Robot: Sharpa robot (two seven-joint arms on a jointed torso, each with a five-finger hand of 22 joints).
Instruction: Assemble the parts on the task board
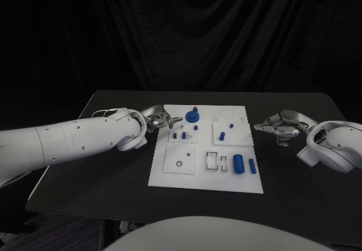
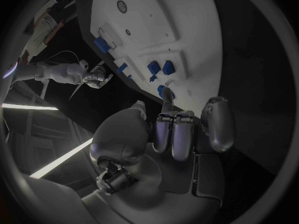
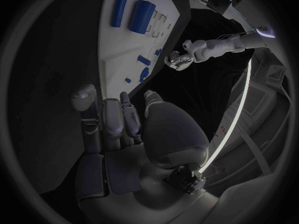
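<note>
Head view sets both hands beside the task board (image 1: 162, 175), left hand (image 1: 160, 121) and right hand (image 1: 281, 127); wrist views show the left one shut and the right one partly open, holding nothing.

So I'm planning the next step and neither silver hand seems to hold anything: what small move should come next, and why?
Probably move the left hand a little inward over the white task board toward the blue knob-shaped part near its far edge. That hand hovers at the board's left edge, nearest this part, and holds nothing. The right hand sits off the board's right edge, also holding nothing.
</note>
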